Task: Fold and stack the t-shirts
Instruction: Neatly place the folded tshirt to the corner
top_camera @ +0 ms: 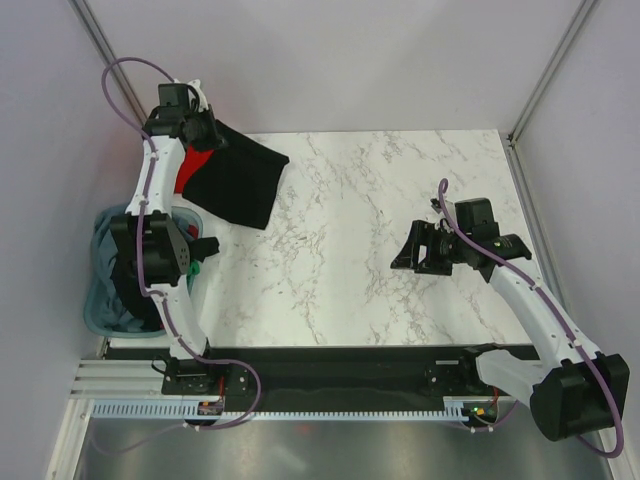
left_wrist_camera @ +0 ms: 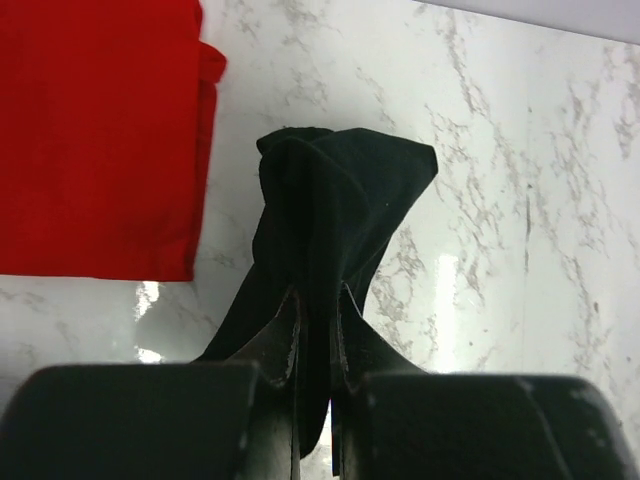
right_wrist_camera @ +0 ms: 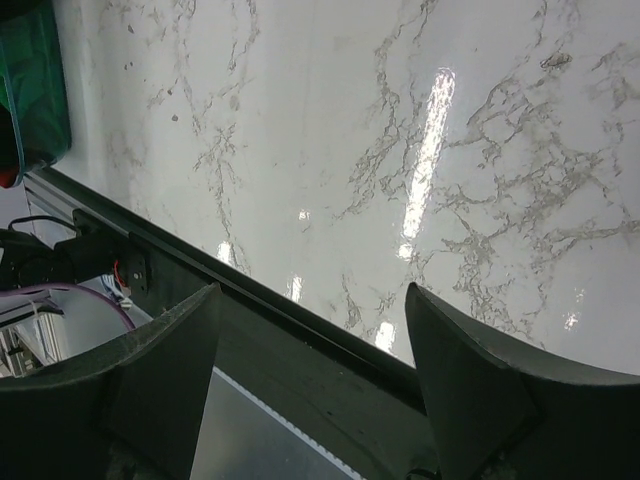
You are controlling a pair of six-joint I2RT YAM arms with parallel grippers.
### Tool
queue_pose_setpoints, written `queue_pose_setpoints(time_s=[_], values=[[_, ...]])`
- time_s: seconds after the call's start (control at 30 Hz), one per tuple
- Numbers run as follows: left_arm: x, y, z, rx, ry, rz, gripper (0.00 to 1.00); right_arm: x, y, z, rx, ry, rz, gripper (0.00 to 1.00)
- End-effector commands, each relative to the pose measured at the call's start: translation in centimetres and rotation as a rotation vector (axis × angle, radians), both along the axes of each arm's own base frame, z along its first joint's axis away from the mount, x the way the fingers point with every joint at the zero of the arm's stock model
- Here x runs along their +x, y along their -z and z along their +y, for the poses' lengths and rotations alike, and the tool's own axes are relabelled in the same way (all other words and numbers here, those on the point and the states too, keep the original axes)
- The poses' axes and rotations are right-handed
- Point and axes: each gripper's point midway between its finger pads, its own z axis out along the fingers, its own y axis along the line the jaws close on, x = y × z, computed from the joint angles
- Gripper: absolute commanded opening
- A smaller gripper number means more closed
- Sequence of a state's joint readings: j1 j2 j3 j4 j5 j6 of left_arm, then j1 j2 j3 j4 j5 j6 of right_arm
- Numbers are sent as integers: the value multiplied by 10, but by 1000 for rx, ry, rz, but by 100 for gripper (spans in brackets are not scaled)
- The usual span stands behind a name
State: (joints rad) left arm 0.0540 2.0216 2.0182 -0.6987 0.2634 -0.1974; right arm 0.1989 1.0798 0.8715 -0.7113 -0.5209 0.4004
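A black t-shirt (top_camera: 240, 180) is at the table's far left corner, held up beside a red t-shirt (top_camera: 196, 165). My left gripper (top_camera: 203, 131) is at the far left corner, shut on a bunched edge of the black t-shirt (left_wrist_camera: 335, 215), lifting it off the marble. The red t-shirt (left_wrist_camera: 95, 130) lies flat to its left in the left wrist view. My right gripper (top_camera: 408, 250) hovers open and empty over the right middle of the table; its fingers (right_wrist_camera: 470, 385) frame the table's near edge.
A blue-green see-through plastic tub (top_camera: 105, 300) holding more cloth, with a green piece (top_camera: 193, 268) at its rim, stands on the table's near left corner; it also shows in the right wrist view (right_wrist_camera: 35, 90). A black rail (top_camera: 330, 360) runs along the near edge.
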Motion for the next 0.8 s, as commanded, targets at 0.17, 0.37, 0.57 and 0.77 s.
queue_pose_setpoints(time_s=[0.17, 0.37, 0.57, 0.77], values=[[22, -35, 53, 187, -107, -96, 2, 1, -9, 5, 33, -17, -39, 82], [25, -45, 72, 232, -164, -119, 2, 0, -4, 7, 28, -29, -32, 82], [27, -77, 85, 239, -202, -199, 2, -1, -1, 10, 21, -41, -21, 81], [34, -103, 92, 251, -227, -274, 2, -3, 2, 13, 10, -52, -3, 81]])
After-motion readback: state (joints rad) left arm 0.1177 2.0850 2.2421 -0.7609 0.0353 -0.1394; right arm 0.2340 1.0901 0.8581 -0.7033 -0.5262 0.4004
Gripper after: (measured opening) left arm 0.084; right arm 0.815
